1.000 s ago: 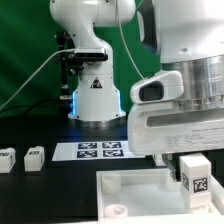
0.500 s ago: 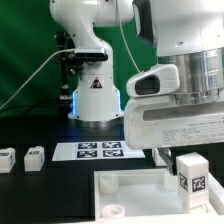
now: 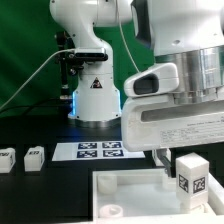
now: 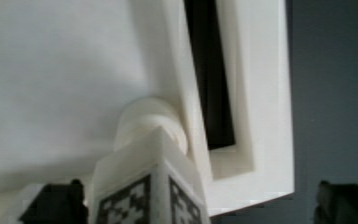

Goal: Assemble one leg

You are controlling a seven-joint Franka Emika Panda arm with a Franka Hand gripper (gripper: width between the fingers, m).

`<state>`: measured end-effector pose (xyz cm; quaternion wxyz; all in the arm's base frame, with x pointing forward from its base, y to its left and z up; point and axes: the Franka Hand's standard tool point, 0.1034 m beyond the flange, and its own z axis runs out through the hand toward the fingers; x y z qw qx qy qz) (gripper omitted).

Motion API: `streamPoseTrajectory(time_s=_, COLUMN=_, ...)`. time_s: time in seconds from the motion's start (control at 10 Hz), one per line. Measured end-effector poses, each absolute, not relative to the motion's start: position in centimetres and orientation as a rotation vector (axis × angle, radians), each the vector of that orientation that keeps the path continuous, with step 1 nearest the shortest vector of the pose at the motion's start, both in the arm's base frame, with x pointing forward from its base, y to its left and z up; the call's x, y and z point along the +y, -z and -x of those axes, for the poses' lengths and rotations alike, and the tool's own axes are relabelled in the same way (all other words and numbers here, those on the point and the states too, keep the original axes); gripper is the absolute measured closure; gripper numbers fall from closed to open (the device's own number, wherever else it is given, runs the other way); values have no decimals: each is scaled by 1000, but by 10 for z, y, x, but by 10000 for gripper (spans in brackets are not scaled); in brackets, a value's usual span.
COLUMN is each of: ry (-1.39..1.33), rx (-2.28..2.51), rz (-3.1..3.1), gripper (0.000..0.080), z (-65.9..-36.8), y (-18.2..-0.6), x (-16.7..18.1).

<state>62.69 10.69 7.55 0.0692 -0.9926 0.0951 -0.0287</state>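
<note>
A white leg (image 3: 192, 178) with black-and-white tags stands upright on the near right corner of the large white plate (image 3: 130, 190). In the wrist view the leg (image 4: 149, 190) rises from a round socket (image 4: 155, 118) at the plate's (image 4: 51, 90) edge. My gripper (image 4: 199, 203) is open. Its dark fingertips (image 4: 55, 200) stand wide on either side of the leg, with a clear gap on one side. In the exterior view the gripper's body (image 3: 175, 120) hangs just above the leg.
Two more legs (image 3: 6, 160) (image 3: 34, 157) lie on the black table at the exterior view's left. The marker board (image 3: 98, 151) lies behind the plate. The arm's white base (image 3: 95, 95) stands at the back. Another round socket (image 3: 117, 211) shows at the plate's front.
The gripper's body has shifted a little up and toward the exterior view's left. The leg stays upright on the plate's corner.
</note>
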Motion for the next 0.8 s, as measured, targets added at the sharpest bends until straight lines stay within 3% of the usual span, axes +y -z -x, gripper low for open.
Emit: streamPoseTrajectory(time_s=0.8, ry=91, rx=215, rz=3000, gripper=150, z=-625, y=-73, x=101)
